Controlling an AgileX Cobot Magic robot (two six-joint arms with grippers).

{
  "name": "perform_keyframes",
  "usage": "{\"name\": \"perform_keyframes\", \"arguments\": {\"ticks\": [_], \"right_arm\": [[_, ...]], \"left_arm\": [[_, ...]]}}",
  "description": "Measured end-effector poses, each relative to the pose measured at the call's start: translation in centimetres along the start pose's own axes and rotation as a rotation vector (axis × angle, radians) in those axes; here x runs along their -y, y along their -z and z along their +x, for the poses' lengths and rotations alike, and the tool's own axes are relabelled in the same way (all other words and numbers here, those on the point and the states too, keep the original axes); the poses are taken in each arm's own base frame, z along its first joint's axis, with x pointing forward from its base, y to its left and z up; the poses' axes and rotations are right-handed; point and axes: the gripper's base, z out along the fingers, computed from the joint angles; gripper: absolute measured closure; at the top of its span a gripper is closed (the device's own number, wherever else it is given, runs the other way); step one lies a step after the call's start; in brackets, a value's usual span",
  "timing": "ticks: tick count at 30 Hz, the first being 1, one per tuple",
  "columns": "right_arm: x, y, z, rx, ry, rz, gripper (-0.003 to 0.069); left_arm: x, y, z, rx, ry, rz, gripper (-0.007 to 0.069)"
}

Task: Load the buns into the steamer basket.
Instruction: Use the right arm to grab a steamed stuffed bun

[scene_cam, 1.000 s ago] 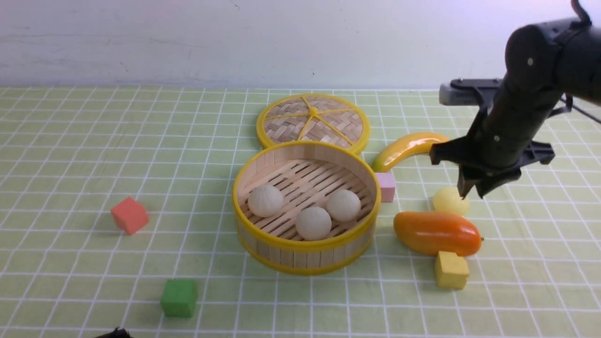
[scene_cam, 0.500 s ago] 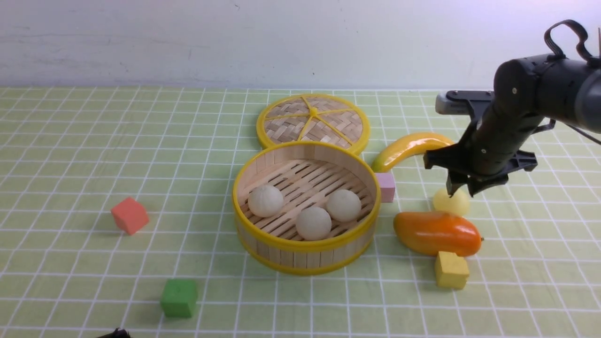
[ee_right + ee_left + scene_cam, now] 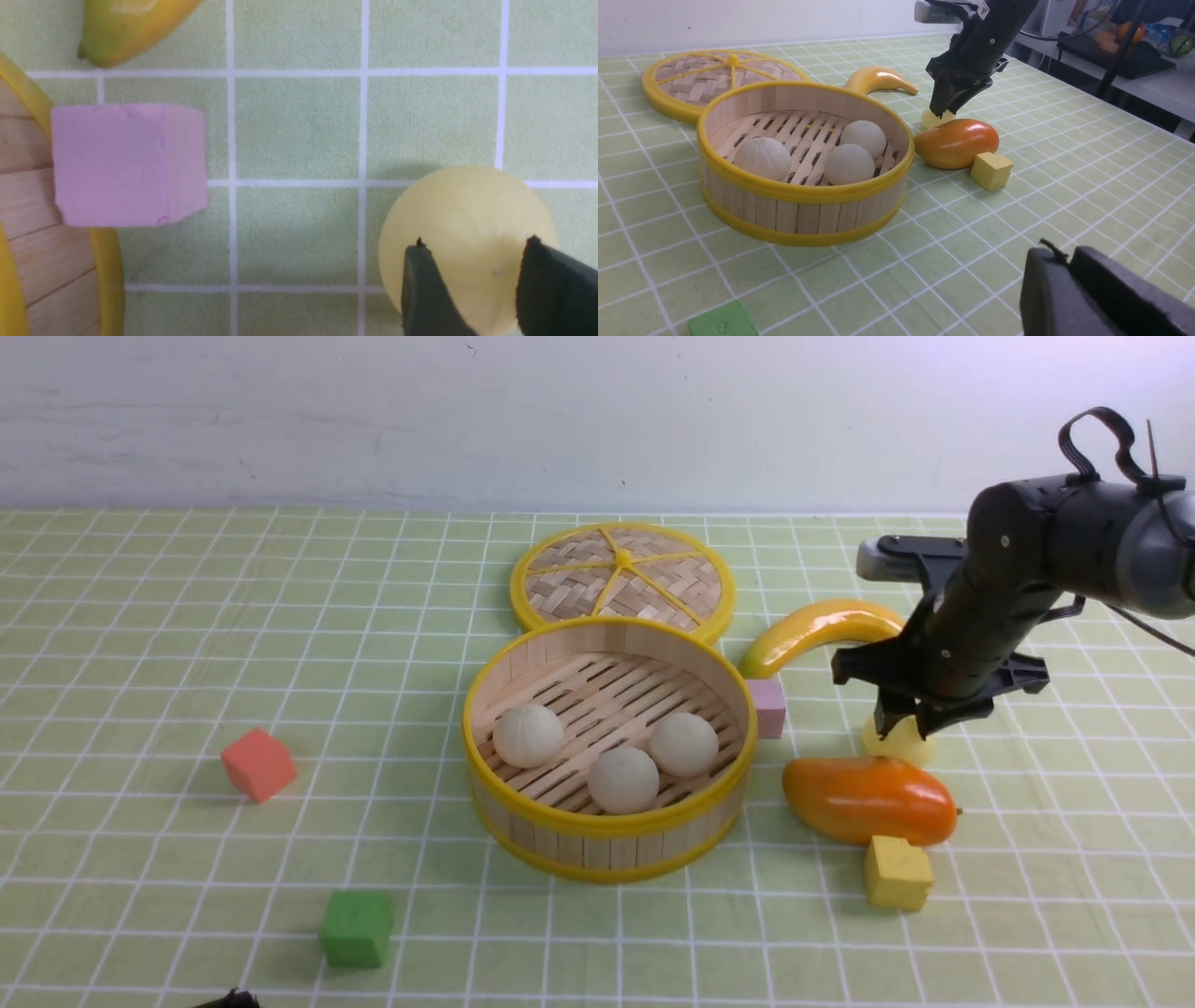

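Note:
The steamer basket (image 3: 607, 821) stands mid-table with three off-white buns (image 3: 528, 735), (image 3: 624, 780), (image 3: 683, 744) on its slatted floor; it also shows in the left wrist view (image 3: 803, 193). The pale yellow bun (image 3: 901, 745) lies on the cloth to its right, behind the mango. My right gripper (image 3: 904, 726) points down right over this bun, jaws open, tips at its top. The right wrist view shows the bun (image 3: 467, 214) under the gripper (image 3: 474, 242), wider than the gap between the jaws. My left gripper (image 3: 1064, 254) is shut and empty, high at the near left.
The woven lid (image 3: 621, 574) lies behind the basket. A banana (image 3: 812, 630) and a pink cube (image 3: 767, 707) are just left of the yellow bun. An orange mango (image 3: 868, 798) and a yellow cube (image 3: 896, 873) are in front of it. A red cube (image 3: 258, 763) and a green cube (image 3: 356, 928) lie at left.
My right gripper has moved left and down, from beside the yellow bun to right over it. The buns and the basket have not moved.

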Motion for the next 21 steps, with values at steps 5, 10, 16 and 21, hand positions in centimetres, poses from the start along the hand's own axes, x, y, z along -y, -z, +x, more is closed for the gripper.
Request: {"name": "perform_keyframes", "arguments": {"ticks": [5,10,16,21], "right_arm": [[0.0,0.0,-0.1,0.009,0.000,-0.002,0.0450],[0.0,-0.1,-0.1,0.008,0.002,-0.001,0.0554],[0.1,-0.3,0.0,0.006,0.037,0.007,0.0664],[0.0,1.3,-0.2,0.025,0.070,0.016,0.0670]], "left_arm": [[0.0,0.0,0.0,0.000,0.000,0.000,0.0567],[0.0,0.0,0.0,0.000,0.000,0.000,0.0567],[0.0,0.0,0.0,0.000,0.000,0.000,0.0565],[0.0,0.0,0.0,0.000,0.000,0.000,0.0564]]}}
